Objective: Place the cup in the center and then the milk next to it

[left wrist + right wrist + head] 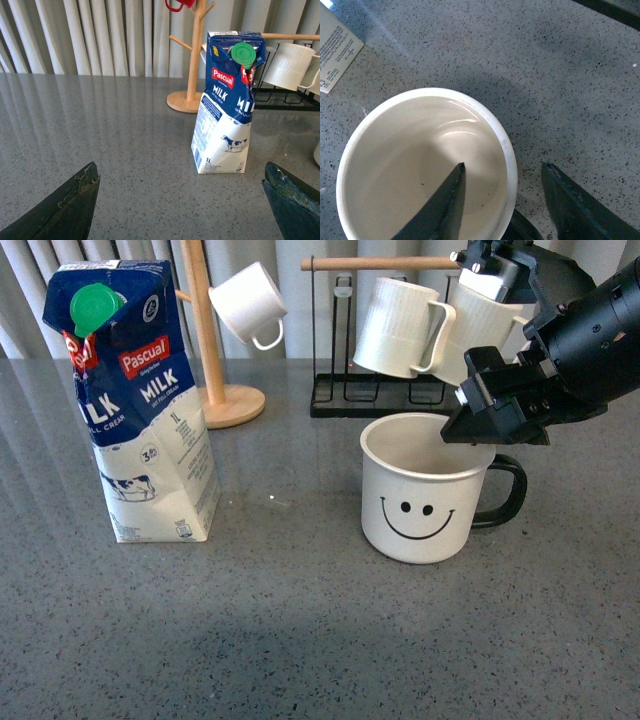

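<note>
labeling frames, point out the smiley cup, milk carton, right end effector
smiley cup (pixel 412 480): front view, front wall above face
milk carton (pixel 155 405): front view, blue front panel
right end effector (pixel 503 164): right wrist view, midway between fingertips

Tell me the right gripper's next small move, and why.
Probably close the right gripper on the cup: its jaws stand open astride the wall by the handle, one finger inside, one outside, and the cup stands right of the center.
</note>
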Available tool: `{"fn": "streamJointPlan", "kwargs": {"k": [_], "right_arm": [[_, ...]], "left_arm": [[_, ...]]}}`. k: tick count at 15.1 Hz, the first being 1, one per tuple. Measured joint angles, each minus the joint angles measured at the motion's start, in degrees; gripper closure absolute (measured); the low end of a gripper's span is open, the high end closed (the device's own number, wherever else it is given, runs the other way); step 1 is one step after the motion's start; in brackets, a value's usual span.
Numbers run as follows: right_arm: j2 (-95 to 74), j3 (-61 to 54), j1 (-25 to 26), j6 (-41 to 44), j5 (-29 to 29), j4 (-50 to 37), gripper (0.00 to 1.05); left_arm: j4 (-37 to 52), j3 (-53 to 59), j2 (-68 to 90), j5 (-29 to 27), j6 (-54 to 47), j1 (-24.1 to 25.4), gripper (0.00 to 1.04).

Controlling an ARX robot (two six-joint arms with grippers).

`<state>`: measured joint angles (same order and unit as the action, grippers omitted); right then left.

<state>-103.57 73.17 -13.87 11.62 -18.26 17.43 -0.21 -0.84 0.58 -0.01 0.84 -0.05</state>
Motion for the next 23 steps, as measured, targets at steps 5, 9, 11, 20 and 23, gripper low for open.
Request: {"fn": "streamJointPlan", "kwargs": {"k": [5, 9, 11, 20, 23], "right_arm": [[0.9, 0.1, 0.2, -1.4, -1.2, -2.5, 0.06], [30.9, -18.3, 5.5, -17.7, 2.7, -28.5, 0.07], [42.8, -31.0, 5.4, -20.7, 7.1, -33.4, 0.07], [97.6, -66.8, 2.4, -12.6, 29.9, -17.1, 0.79], [99.6, -68.9, 12.9, -12.0, 19.4, -16.6, 1.03]], "left_arm": [[0.0, 0.0, 0.0, 0.0, 0.0, 0.0, 0.07], [0.0, 0.0, 0.0, 0.0, 0.0, 0.0, 0.07], [0.0, 0.0, 0.0, 0.0, 0.0, 0.0, 0.07], [0.0, 0.0, 0.0, 0.0, 0.0, 0.0, 0.07], [0.0, 0.0, 0.0, 0.0, 0.0, 0.0, 0.07]]}}
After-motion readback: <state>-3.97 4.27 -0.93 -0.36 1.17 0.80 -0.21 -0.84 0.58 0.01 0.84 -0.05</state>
